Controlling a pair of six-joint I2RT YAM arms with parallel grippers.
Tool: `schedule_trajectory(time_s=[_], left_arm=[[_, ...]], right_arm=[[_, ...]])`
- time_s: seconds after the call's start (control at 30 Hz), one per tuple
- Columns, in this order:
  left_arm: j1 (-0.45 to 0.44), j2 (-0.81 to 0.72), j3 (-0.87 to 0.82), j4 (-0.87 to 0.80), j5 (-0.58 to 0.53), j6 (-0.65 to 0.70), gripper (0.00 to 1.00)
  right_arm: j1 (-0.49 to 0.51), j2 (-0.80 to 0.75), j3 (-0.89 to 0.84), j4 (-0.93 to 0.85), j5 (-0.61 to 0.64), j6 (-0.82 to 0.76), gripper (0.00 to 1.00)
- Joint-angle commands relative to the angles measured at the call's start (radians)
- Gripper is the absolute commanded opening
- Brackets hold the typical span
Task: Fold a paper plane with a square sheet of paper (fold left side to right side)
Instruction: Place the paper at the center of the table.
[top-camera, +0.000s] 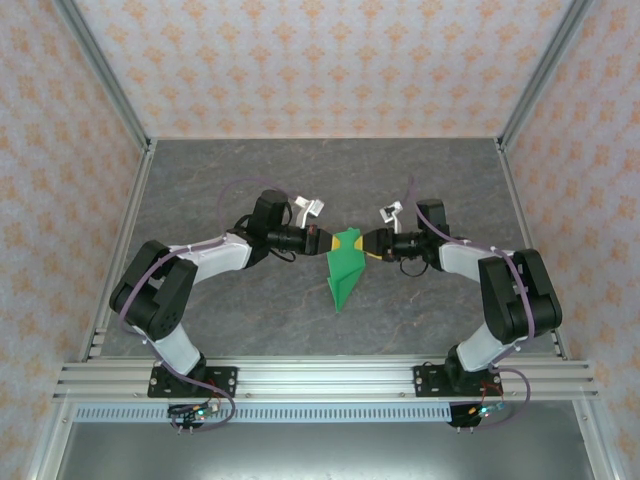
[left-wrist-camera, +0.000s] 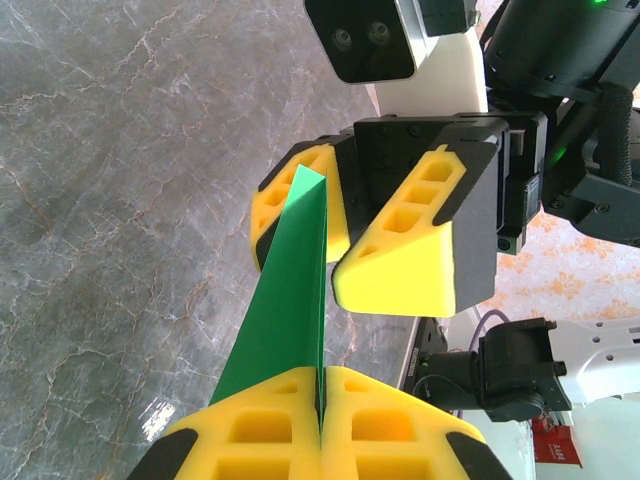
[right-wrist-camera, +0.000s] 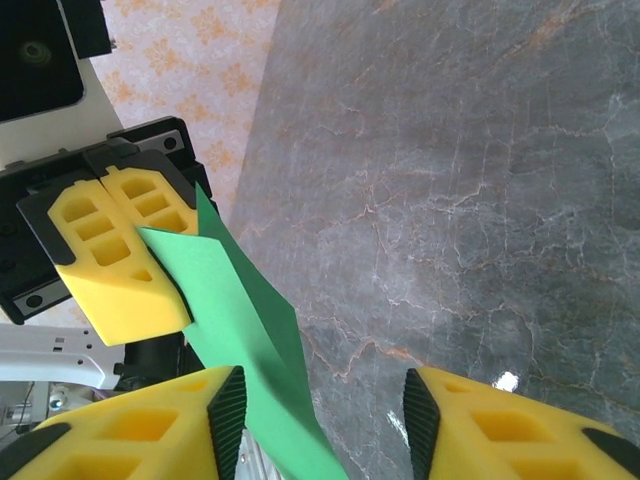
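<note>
Left tool (left-wrist-camera: 320, 430) pinches the plane (top-camera: 345, 268); right tool (right-wrist-camera: 322, 405) is spread around the far edge. Probably light, floppy, crease-prone: grip layered folds gently.

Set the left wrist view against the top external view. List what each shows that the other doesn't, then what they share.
Left wrist: the left gripper pinching the green paper edge-on between closed pads, and the gap between the right gripper jaws, which stand apart on either side of the sheet's far end.
Top external: the paper's whole pointed outline with its tip toward the near edge, the aluminium rail carrying both arms, and the patterned walls.
Shared: both grippers meeting at the paper, and the grey marbled table.
</note>
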Motion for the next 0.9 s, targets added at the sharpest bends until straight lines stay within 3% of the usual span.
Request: schedule_trajectory(time_s=[0.0,0.6,0.73,0.77,0.87], left_arm=[[-0.003,-0.010,-0.006,0.010,0.017,0.020,0.00],[-0.004,0.066,0.027,-0.042,-0.012,0.054,0.00],[-0.002,0.100,0.065,-0.105,-0.037,0.088,0.18],[-0.003,0.108,0.079,-0.134,-0.052,0.101,0.26],[0.000,0.109,0.115,-0.217,-0.117,0.143,0.44]], right_arm=[[0.003,-0.009,0.006,-0.057,-0.031,-0.072,0.44],[0.004,-0.048,0.030,-0.242,0.066,-0.152,0.14],[0.013,-0.038,0.076,-0.378,0.141,-0.167,0.02],[0.019,-0.031,0.090,-0.409,0.168,-0.163,0.00],[0.037,-0.019,0.114,-0.463,0.215,-0.131,0.00]])
